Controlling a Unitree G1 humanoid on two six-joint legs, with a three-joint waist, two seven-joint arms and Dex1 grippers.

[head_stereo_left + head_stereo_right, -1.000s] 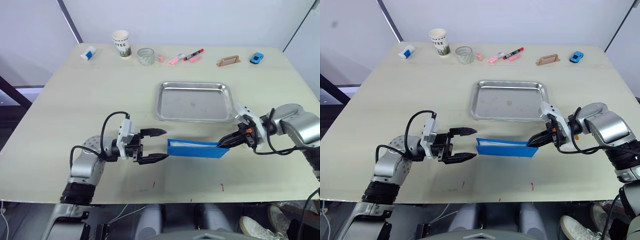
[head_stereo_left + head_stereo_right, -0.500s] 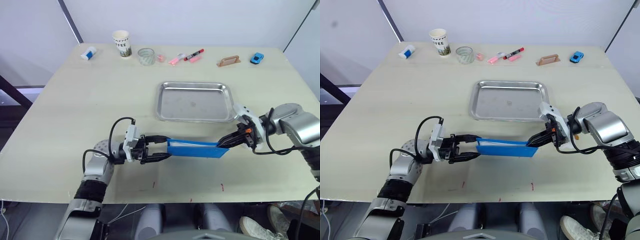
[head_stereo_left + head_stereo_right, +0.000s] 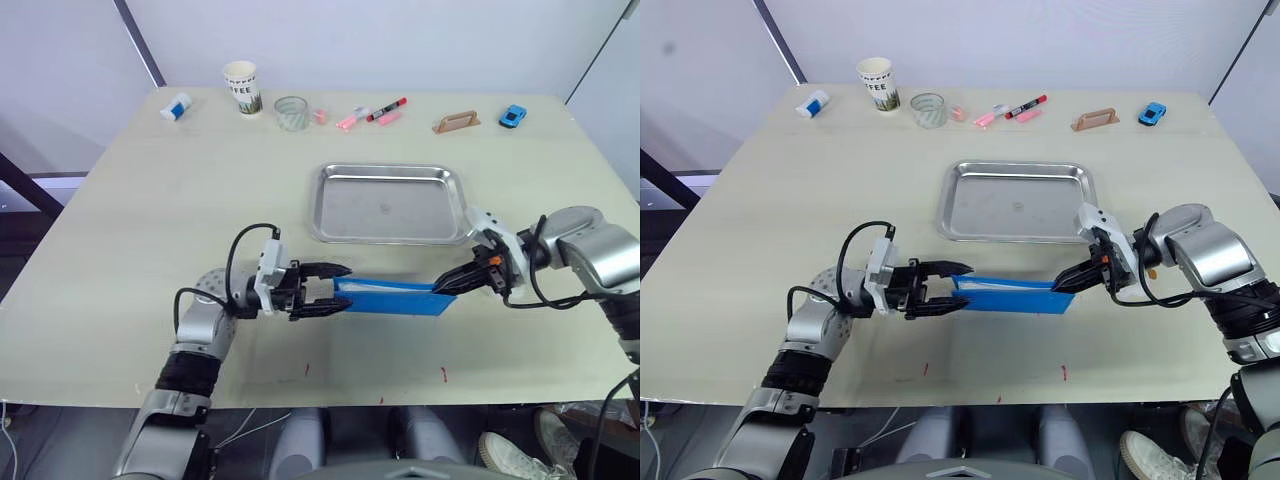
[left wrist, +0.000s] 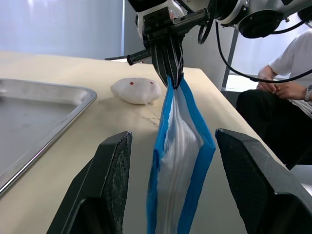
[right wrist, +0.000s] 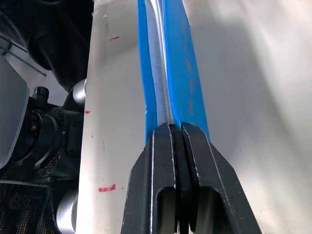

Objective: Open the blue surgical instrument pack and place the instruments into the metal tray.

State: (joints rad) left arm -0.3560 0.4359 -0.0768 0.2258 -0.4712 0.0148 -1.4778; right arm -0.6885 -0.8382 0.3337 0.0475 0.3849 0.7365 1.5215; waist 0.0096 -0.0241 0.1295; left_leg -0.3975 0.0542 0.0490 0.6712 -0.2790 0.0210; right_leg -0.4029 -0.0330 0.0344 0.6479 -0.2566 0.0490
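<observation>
Right pincer (image 3: 1068, 283): we clamped the blue pack (image 3: 1012, 296) by one end.
Left pincer (image 3: 958, 288): ours gaped wide around its other end.

The paper cup (image 3: 241, 87) at the table's far edge reads "FEE".

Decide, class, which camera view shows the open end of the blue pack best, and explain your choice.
The left wrist view: the blue surgical instrument pack stands on edge between the open left gripper, showing its whitish lining. The right wrist view shows the right gripper shut on the far end; the eye views show it side-on.
</observation>
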